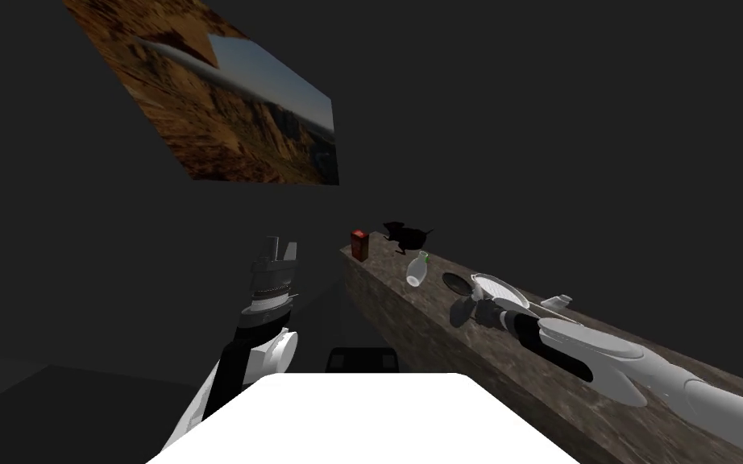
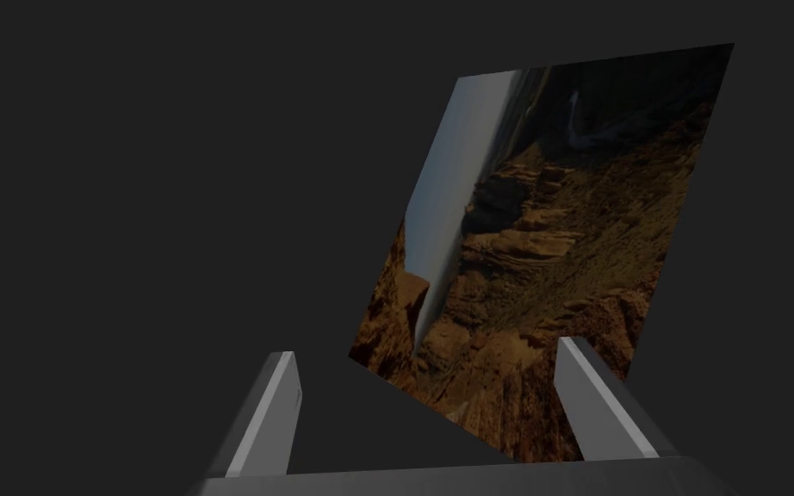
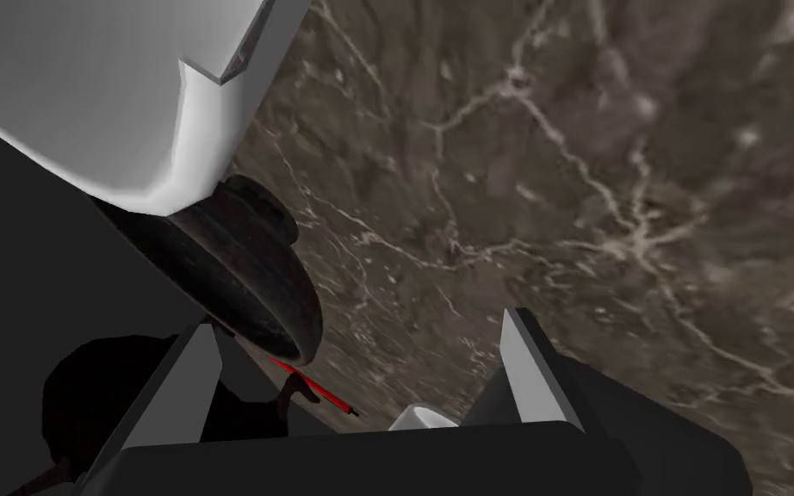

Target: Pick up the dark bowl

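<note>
On the marbled desk [image 3: 559,172], at the middle left of the right wrist view, the dark bowl [image 3: 257,267] is sitting beside a white dish [image 3: 85,95] and near one finger of the right pincer [image 3: 356,325], which is standing released. In the head view a white bottle [image 1: 417,270] is resting farther along the desk, and the left pincer [image 2: 425,349] is hanging released left of centre.

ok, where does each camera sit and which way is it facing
Head view: on the head, slightly down and forward over the marble counter; left gripper raised, right arm outstretched.
Left wrist view: on the left hand, facing a wall; own fingers open.
Right wrist view: on the right hand, close above the counter by the dark bowl; right gripper open.
Shared by head and right wrist: counter, bowl.
</note>
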Controlling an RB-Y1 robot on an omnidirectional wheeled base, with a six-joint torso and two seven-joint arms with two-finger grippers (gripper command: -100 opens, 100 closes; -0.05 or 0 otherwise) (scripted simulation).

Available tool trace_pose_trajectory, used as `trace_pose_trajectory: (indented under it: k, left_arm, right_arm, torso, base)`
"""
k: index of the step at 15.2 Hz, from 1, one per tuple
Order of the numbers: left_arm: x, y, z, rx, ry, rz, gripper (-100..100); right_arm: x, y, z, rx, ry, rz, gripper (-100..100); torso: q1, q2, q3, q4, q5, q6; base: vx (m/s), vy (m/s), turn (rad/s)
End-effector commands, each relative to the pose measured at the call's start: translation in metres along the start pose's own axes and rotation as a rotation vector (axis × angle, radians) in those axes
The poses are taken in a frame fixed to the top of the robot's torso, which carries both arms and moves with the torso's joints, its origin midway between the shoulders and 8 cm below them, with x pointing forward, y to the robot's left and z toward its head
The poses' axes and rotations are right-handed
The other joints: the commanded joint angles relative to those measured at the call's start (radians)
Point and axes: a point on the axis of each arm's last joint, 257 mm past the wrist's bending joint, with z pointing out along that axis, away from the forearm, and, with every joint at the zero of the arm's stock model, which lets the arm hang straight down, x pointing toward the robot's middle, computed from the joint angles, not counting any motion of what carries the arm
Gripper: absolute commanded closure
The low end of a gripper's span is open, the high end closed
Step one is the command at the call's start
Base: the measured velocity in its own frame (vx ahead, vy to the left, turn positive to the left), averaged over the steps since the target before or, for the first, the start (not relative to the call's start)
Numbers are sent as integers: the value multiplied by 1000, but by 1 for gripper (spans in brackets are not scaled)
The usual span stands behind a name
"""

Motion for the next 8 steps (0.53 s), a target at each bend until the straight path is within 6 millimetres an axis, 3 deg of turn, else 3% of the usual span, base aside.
trace_pose_trajectory:
  k: [1,6,7,8]
  left_arm:
    - [0,0,0,0,0,0,0]
    - [0,0,0,0,0,0,0]
    - [0,0,0,0,0,0,0]
    - [0,0,0,0,0,0,0]
  right_arm:
    - [13,-7,-3,6,36,-54,-100]
    - [66,-17,-21,-13,164,-228,-100]
    - [70,-15,-23,-20,172,-236,-100]
    - [61,-16,-18,-10,153,-211,-100]
  torso:
    - [0,0,0,0,0,0]
    - [1,-2,-1,0,0,0]
    - [1,-2,-1,-1,0,0]
    - [1,-2,-1,-1,0,0]
  base:
    - [66,48,144]
    - [94,54,172]
    - [107,53,131]
    - [63,25,42]
